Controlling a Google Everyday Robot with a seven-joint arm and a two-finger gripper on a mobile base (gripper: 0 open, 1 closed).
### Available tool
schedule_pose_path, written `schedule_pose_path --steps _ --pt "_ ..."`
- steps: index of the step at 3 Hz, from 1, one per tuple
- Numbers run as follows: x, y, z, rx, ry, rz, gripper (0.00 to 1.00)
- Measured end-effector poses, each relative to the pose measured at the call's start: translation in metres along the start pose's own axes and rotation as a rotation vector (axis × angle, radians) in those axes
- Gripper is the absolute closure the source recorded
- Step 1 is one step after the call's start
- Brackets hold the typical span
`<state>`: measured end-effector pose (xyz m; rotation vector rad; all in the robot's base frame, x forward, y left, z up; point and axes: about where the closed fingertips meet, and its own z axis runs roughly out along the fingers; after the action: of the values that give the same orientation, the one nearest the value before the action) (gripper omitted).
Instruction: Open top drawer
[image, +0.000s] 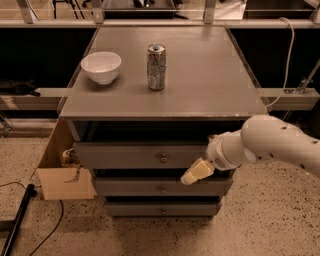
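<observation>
The top drawer is a matte grey front with a small round metal knob at its centre, just under the grey cabinet top. It stands slightly pulled out, with a dark gap above it. My gripper reaches in from the right on a white arm. Its cream tip sits in front of the drawer's lower right part, right of the knob and apart from it.
Two more grey drawers with knobs sit below, the middle one and the bottom one. A white bowl and a silver can stand on the cabinet top. An open cardboard box sits on the floor at the left, beside a black cable.
</observation>
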<state>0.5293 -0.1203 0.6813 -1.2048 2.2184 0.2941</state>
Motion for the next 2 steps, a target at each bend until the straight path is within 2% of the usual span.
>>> schedule_pose_path --steps 2 --pt "-0.014 -0.005 0.019 0.017 -0.002 -0.037 0.0"
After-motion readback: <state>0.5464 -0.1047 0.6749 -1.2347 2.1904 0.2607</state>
